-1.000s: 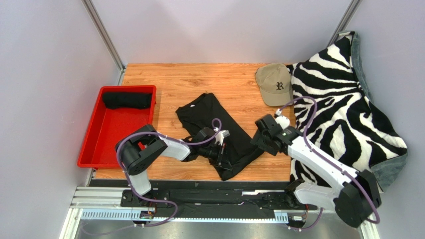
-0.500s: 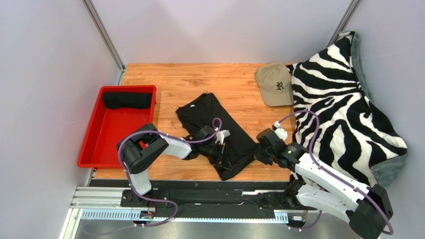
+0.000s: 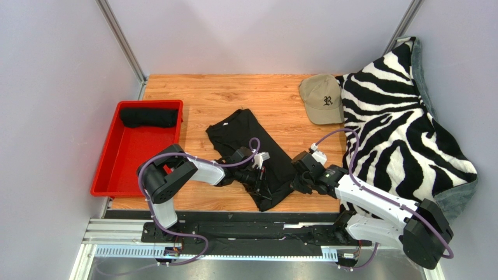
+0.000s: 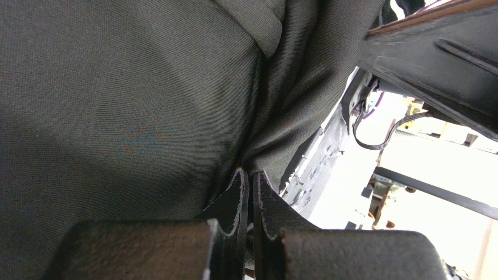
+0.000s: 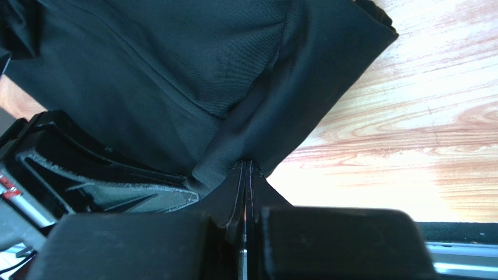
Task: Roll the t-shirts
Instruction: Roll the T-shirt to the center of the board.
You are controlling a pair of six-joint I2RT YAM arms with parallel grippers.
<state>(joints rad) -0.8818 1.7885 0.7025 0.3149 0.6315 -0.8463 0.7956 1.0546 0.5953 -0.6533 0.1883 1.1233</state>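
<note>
A black t-shirt (image 3: 257, 153) lies folded into a long strip on the wooden table (image 3: 251, 96), running from the middle toward the near edge. My left gripper (image 3: 261, 182) is shut on its near end; in the left wrist view the cloth (image 4: 134, 93) bunches into the closed fingertips (image 4: 251, 175). My right gripper (image 3: 297, 181) is shut on the strip's right near edge, and the right wrist view shows the fabric (image 5: 245, 87) pinched at the fingertips (image 5: 248, 166). A second black t-shirt (image 3: 148, 117), rolled, lies at the far end of the red tray (image 3: 120, 169).
A tan cap (image 3: 321, 98) sits at the table's far right. A zebra-print blanket (image 3: 403, 128) covers the right side. The black mounting rail (image 3: 245, 224) runs along the near edge.
The right arm swung in from the right and lowered to the t-shirt's near right edge, and its gripper closed on the cloth. The left gripper has stayed where it was.
</note>
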